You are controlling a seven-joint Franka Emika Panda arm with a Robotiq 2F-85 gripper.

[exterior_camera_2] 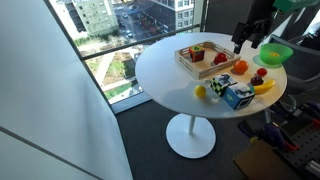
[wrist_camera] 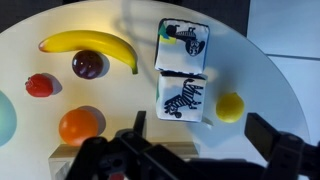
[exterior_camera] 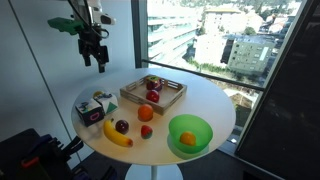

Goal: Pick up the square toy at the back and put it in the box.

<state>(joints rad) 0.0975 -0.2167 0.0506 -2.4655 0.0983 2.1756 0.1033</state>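
**A:** Where is the square toy (wrist_camera: 182,43)?

**B:** It sits on the round white worktop (exterior_camera: 212,100), just beside a zebra-print cube (wrist_camera: 185,98). A banana (wrist_camera: 95,42) and the box (exterior_camera: 172,100) are near.

**A:** And the end effector (exterior_camera: 101,67)?

**B:** Yours hangs above the worktop, fingers apart, holding nothing.

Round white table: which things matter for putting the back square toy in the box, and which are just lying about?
Job: whitish-green cube block; shallow light-brown wooden tray; open gripper.
Lying about: zebra-print cube; small yellow ball; yellow banana; dark plum; orange fruit; round green bowl.
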